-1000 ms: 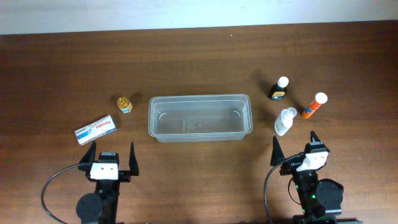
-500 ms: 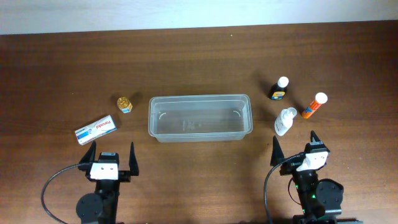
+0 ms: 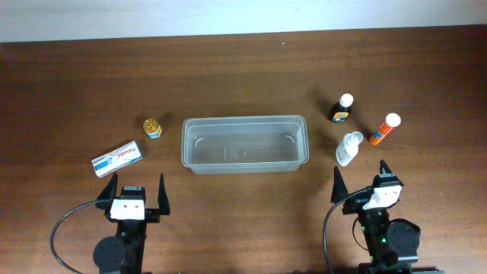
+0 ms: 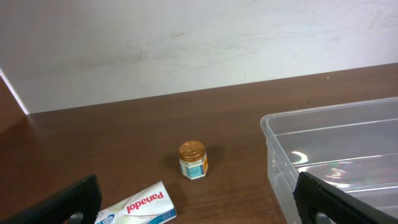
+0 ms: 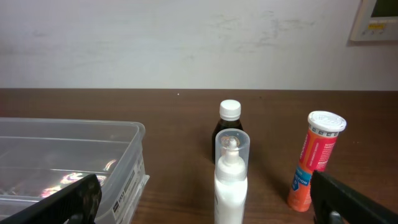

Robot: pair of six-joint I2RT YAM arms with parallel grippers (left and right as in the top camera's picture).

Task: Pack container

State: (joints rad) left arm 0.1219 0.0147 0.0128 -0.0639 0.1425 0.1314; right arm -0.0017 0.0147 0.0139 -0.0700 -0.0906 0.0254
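The clear plastic container (image 3: pixel 244 144) sits empty at the table's middle; its left end shows in the left wrist view (image 4: pixel 336 155), its right end in the right wrist view (image 5: pixel 68 162). Left of it lie a white Panadol box (image 3: pixel 118 157) (image 4: pixel 138 206) and a small gold-lidded jar (image 3: pixel 153 127) (image 4: pixel 193 160). To its right stand a white spray bottle (image 3: pixel 348 148) (image 5: pixel 231 177), a dark bottle with a white cap (image 3: pixel 342 108) (image 5: pixel 229 127) and an orange tube (image 3: pixel 386 128) (image 5: pixel 314 160). My left gripper (image 3: pixel 137 194) and right gripper (image 3: pixel 361 183) are open, empty, near the front edge.
The brown wooden table (image 3: pixel 243 68) runs back to a white wall (image 4: pixel 186 43). A white wall device (image 5: pixel 376 18) shows at the upper right of the right wrist view. Black cables (image 3: pixel 65 228) loop beside both arm bases.
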